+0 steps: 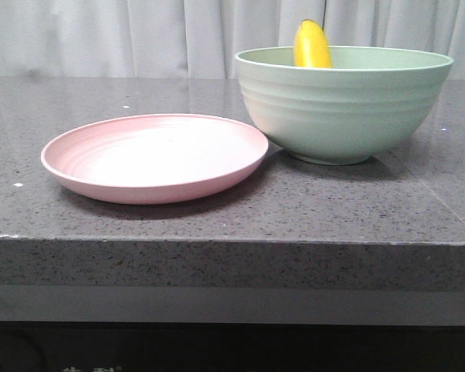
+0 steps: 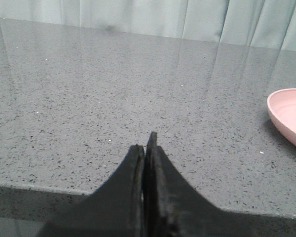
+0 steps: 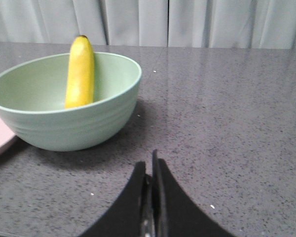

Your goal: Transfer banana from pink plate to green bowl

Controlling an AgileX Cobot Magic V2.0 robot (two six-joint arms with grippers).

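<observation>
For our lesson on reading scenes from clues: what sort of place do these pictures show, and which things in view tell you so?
Probably a staged test bench, not a real kitchen: a speckled grey stone countertop backed by a plain pale curtain, bearing only a pink plate and a green bowl with a banana standing in it.

Left tool (image 2: 147, 148) jaws pressed together, empty; right tool (image 3: 150, 165) likewise.

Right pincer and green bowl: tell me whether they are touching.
Apart. In the right wrist view the right pincer is closed and empty, with a stretch of bare grey countertop between its tips and the green bowl.
</observation>
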